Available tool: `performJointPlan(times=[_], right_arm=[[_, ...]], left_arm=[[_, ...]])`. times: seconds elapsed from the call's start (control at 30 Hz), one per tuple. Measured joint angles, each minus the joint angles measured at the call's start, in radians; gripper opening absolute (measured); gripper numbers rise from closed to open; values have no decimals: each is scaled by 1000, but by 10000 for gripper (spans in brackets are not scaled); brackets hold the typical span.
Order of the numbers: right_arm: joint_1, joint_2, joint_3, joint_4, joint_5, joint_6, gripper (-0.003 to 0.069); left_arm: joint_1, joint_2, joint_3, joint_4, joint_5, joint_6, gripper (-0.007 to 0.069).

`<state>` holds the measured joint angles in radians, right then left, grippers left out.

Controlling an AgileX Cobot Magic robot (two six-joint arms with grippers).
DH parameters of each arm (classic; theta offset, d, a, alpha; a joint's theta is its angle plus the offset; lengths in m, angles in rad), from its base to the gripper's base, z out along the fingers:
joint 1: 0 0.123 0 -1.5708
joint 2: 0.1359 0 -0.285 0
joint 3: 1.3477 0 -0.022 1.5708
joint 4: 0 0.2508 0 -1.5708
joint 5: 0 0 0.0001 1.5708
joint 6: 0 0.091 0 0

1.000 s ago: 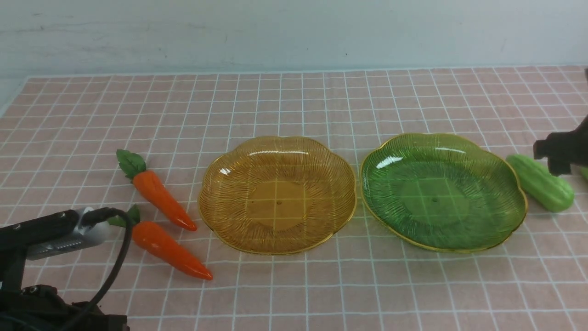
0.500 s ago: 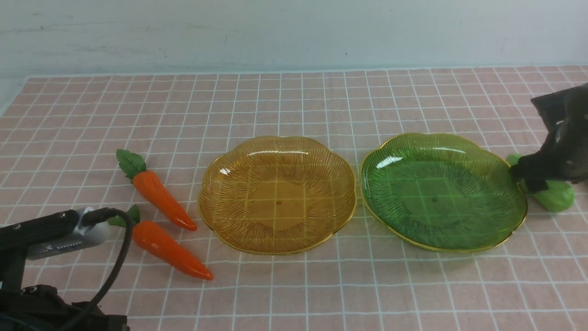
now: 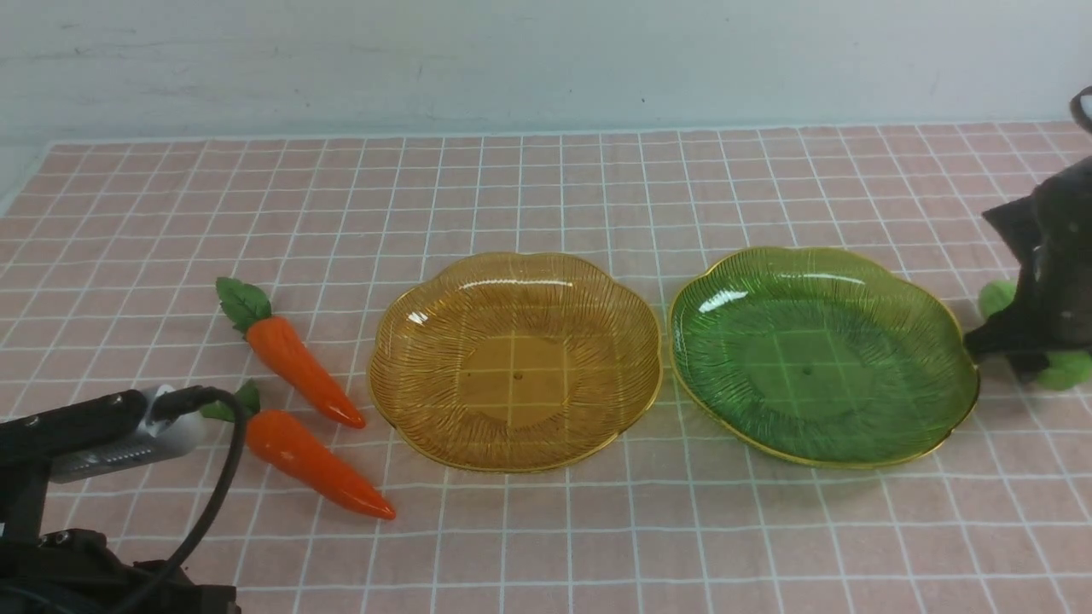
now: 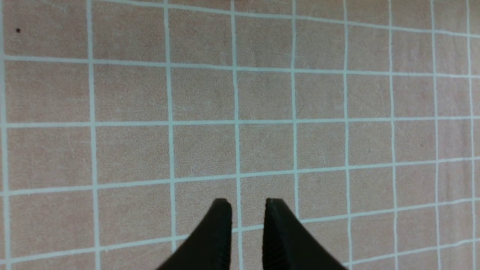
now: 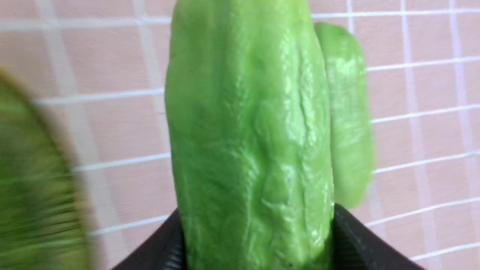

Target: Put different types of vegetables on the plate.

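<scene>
Jaws on the right arm [image 3: 1054, 256] are clamping one cucumber [image 5: 251, 150], just beside the green plate's [image 3: 708, 315] right rim; we are seeing the second cucumber [image 5: 348, 112] lying close behind it on the counter [image 3: 546, 188]. The left jaws are hanging narrowly parted over the counter, gripping nothing. The far carrot [image 3: 299, 367] and near carrot [image 3: 316, 465] are lying left of the amber plate [image 3: 401, 341].

1. Carrots: 2, the far carrot [image 3: 294, 362] and the near carrot [image 3: 316, 465].
2. Cucumbers: 2, cucumber A [image 5: 247, 142] and cucumber B [image 5: 348, 112].
3. Plates: 2, the amber plate [image 3: 516, 358] and the green plate [image 3: 819, 358].
</scene>
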<state>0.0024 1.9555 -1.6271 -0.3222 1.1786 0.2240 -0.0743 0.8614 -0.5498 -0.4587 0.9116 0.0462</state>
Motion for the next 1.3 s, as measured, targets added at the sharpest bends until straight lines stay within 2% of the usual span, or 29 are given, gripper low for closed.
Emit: performJointPlan(times=[0.13, 0.23, 0.37, 0.43, 0.5, 0.6, 0.83, 0.93, 1.13, 1.3], right_arm=[[63, -7, -42, 311, 42, -152, 386], [159, 44, -34, 409, 47, -224, 386], [281, 127, -33, 391, 47, -274, 409], [313, 142, -33, 357, 47, -270, 477], [335, 147, -35, 283, 47, -242, 590], [336, 147, -62, 133, 47, -200, 674], [282, 147, -74, -105, 46, -110, 689], [221, 147, -74, -145, 43, -80, 687], [66, 147, -74, -105, 43, -65, 641], [-109, 149, -74, -14, 43, -57, 559]], left_arm=[[0, 0, 0, 0, 0, 0, 116], [0, 0, 0, 0, 0, 1, 116], [0, 0, 0, 0, -4, 17, 116], [0, 0, 0, 0, -4, 18, 116], [0, 0, 0, 0, -4, 19, 116], [0, 0, 0, 0, -4, 20, 116], [0, 0, 0, 0, -4, 21, 116], [0, 0, 0, 0, -4, 21, 116], [0, 0, 0, 0, -5, 21, 116], [0, 0, 0, 0, -6, 21, 116]])
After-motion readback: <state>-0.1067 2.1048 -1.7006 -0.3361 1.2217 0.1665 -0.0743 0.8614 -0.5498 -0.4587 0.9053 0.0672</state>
